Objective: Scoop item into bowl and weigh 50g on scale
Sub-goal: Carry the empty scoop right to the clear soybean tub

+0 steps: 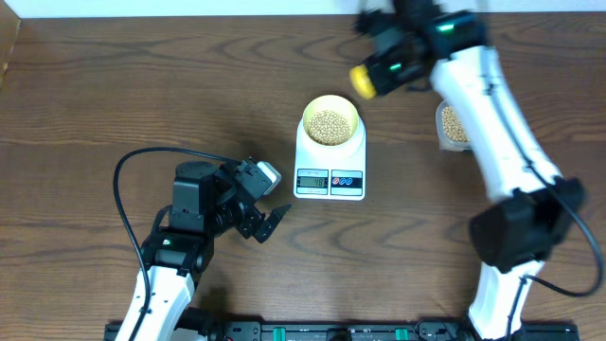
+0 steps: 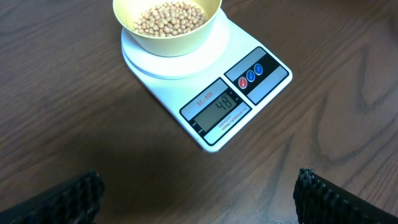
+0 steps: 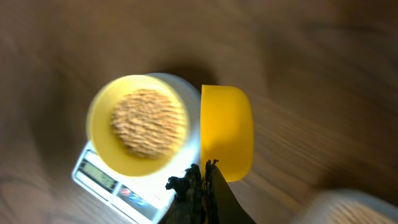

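The pale yellow-green bowl [image 1: 329, 121] stands on the white scale [image 1: 329, 172] and holds tan beans [image 1: 329, 124]. In the left wrist view the bowl [image 2: 166, 34] shows on the scale [image 2: 217, 93], whose display reads 48. My right gripper [image 3: 204, 171] is shut on the yellow scoop [image 3: 227, 130], held above the table just right of the bowl [image 3: 138, 124]; the scoop [image 1: 364, 80] shows in the overhead view too. My left gripper [image 1: 270, 223] is open and empty, well above the table left of the scale's front.
A clear tub of beans [image 1: 453, 125] stands right of the scale, partly hidden by my right arm. A black cable [image 1: 128, 175] loops at the left.
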Available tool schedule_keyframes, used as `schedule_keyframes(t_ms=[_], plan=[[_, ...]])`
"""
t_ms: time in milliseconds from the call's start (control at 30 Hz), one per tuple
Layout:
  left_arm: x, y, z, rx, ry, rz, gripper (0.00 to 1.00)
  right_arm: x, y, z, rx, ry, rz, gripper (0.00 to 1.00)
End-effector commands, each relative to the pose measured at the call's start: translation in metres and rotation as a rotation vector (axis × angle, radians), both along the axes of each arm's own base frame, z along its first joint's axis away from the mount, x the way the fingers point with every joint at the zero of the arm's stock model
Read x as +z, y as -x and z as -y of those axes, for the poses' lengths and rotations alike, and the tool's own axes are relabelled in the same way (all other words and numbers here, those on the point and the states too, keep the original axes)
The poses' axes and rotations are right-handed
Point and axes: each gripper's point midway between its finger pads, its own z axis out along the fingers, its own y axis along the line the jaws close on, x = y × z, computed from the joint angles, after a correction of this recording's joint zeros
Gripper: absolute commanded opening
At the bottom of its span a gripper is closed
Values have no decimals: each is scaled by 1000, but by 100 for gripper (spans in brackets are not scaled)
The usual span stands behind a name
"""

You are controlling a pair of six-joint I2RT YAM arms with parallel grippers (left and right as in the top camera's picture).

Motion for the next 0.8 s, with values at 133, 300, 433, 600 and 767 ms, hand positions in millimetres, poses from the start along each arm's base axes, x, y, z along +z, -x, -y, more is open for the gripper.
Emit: schedule_keyframes(t_ms=[133,300,433,600,767], plan=[[6,-3,-2,12,-2,18,99,53,-2,115,-265,-40,50,1],[6,-3,-2,12,-2,18,99,43,3,170,-353,-13,1,1],[6,-3,-2,12,-2,18,99,39,8,207,-416,35,-14,1],[6,-3,-2,12,-2,18,99,17,10,225,-437,54,-78,1],[6,-3,-2,12,-2,18,99,-10,8,224,-426,60,-158,1]])
